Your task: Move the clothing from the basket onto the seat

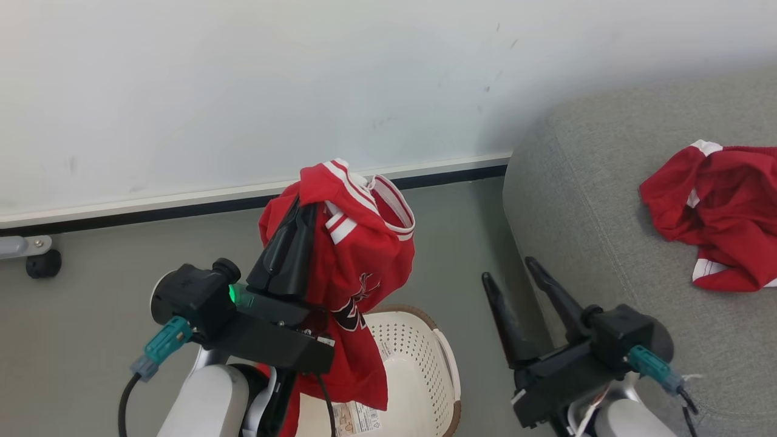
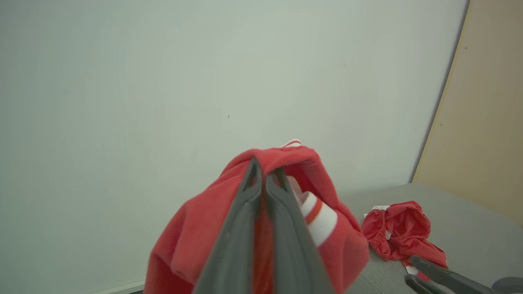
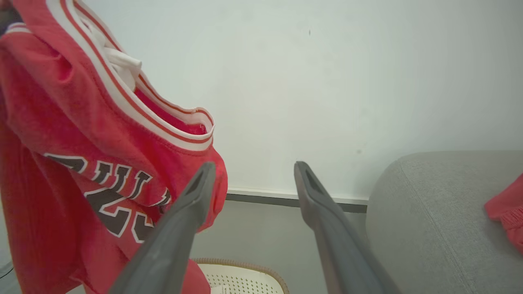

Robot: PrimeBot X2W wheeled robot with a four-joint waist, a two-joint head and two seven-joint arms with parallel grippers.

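A red jersey with white stripe trim and dark lettering (image 1: 358,267) (image 3: 81,163) hangs in the air above the basket (image 1: 419,358), pinched near its top by my left gripper (image 1: 306,206) (image 2: 265,171), which is shut on it. Its lower part drapes down over the basket's left side. The cream perforated basket with its brown rim (image 3: 241,269) stands on the floor, left of the grey seat (image 1: 607,200) (image 3: 441,212). A second red garment (image 1: 722,212) (image 2: 398,230) lies crumpled on the seat. My right gripper (image 1: 510,270) (image 3: 253,167) is open and holds nothing, between basket and seat.
A pale wall with a white and dark skirting (image 1: 243,197) runs behind the grey floor (image 1: 91,315). A small black caster (image 1: 44,264) sits at the far left by the wall. A beige panel (image 2: 478,114) rises beyond the seat.
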